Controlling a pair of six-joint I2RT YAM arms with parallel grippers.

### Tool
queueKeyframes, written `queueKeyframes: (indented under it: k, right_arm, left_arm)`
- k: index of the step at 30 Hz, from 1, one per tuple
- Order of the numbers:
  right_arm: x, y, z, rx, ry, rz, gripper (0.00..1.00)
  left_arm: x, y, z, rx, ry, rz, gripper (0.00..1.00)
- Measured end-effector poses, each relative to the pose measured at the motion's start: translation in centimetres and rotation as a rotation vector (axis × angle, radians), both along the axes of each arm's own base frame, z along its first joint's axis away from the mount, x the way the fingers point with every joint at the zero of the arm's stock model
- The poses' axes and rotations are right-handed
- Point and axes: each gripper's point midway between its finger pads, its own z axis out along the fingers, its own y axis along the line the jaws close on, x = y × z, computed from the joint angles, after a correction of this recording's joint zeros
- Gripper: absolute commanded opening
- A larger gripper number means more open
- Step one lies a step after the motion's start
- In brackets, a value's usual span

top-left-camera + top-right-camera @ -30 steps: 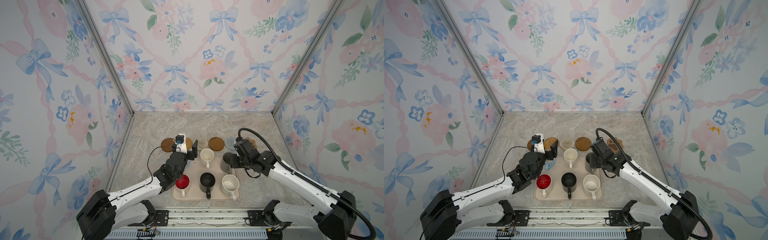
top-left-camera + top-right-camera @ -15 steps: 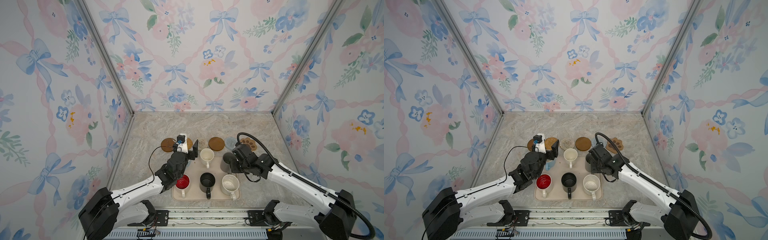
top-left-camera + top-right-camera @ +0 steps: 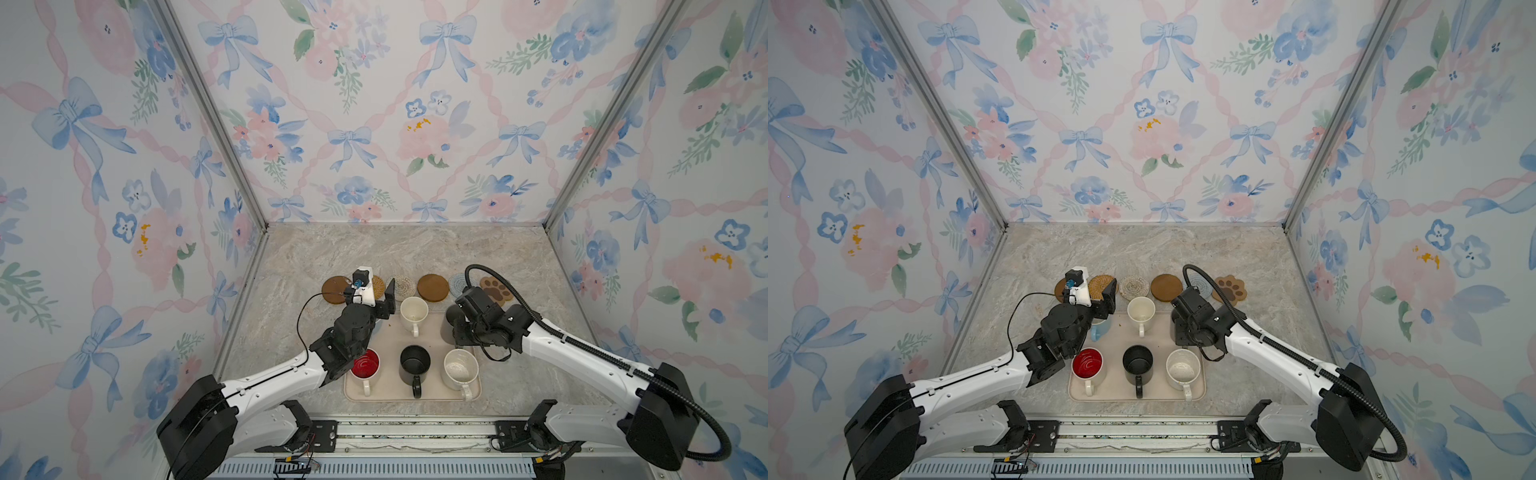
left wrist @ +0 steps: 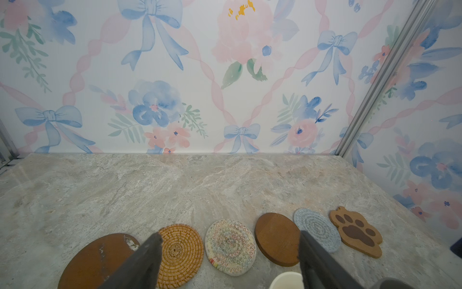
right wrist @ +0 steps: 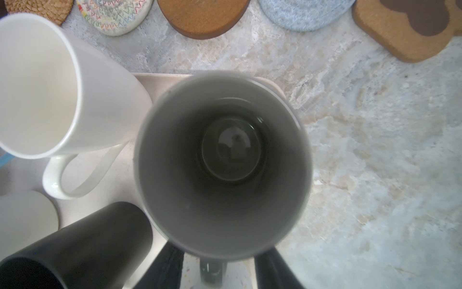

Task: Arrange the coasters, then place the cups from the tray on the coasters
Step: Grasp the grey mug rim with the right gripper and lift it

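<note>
Hanging over the far right corner of the tray (image 3: 390, 397), the right claw (image 5: 217, 270) straddles the handle (image 5: 212, 272) of the tall grey mug (image 5: 222, 160), its fingers (image 5: 170, 267) half spread and clear of it. The left claw (image 4: 230, 237) gapes wide, empty, above the light blue mug (image 3: 1102, 328) at far left. Six coasters (image 3: 432, 287) line the table (image 3: 374, 249) just beyond.

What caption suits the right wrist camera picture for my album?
Peering into the tall grey mug at a corner of the tray, gripper fingers straddling its handle, coasters beyond.
</note>
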Motion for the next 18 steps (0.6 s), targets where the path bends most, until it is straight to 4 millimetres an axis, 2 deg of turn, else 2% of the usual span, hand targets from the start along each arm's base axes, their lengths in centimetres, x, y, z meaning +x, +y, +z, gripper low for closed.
queueKeyframes:
  k: [9,18]
  right_arm:
    - [0.3,0.2,-1.4,-0.013,0.026,-0.012,0.41]
    - [0.5,0.5,-2.1,-0.007,0.038,-0.023,0.25]
  left_arm:
    - [0.0,0.3,0.1,0.005,-0.005,0.012,0.83]
    - [-0.1,0.7,0.3,-0.002,-0.013,0.027,0.83]
